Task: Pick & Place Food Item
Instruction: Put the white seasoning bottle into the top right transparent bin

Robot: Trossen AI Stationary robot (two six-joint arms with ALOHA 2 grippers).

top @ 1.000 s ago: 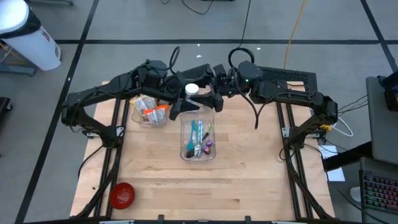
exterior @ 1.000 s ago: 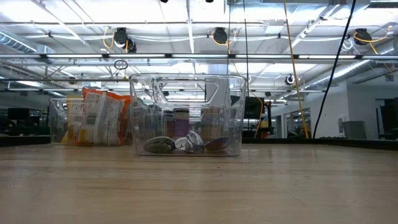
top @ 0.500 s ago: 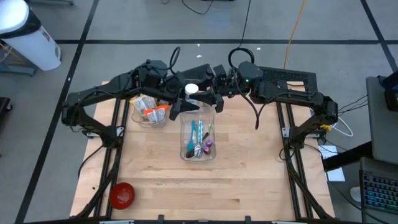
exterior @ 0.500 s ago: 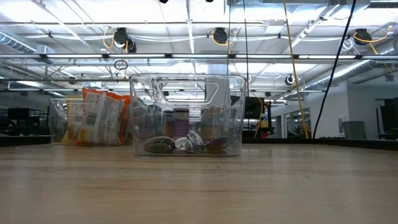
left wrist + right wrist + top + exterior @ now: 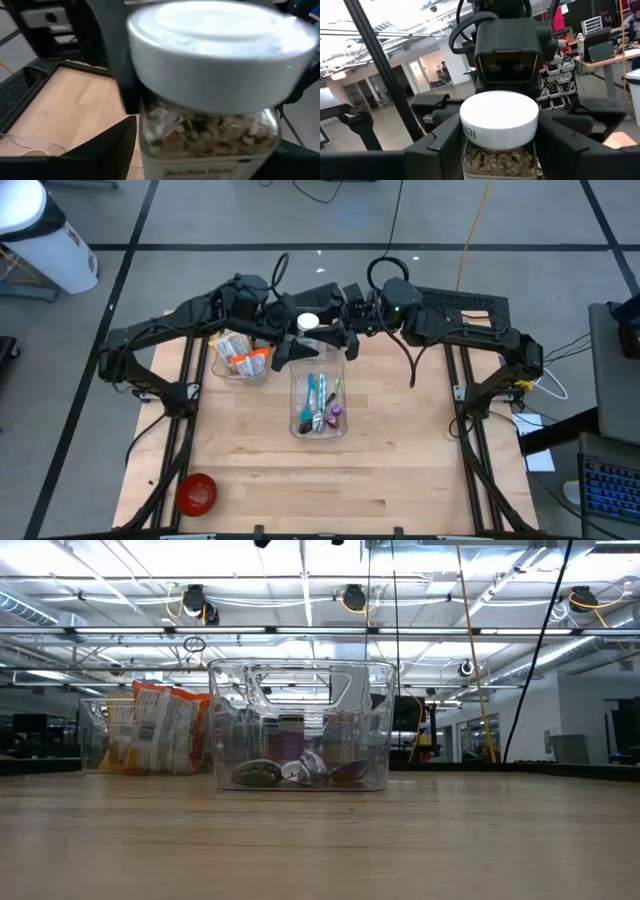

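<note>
You have both arms meeting above the far end of the clear plastic bin [image 5: 319, 402] in the middle of the wooden bench [image 5: 400, 460]. Between them hangs the white-lidded clear jar of granola-like food [image 5: 499, 134], up in the air. The right end effector [image 5: 495, 150] has its fingers closed against the jar's sides. The left end effector [image 5: 200, 150] also brackets the jar, but it is opening to let go. Colourful utensils lie in the bin. To its left, a smaller clear container [image 5: 240, 358] holds orange-and-white snack bags [image 5: 152, 727].
</note>
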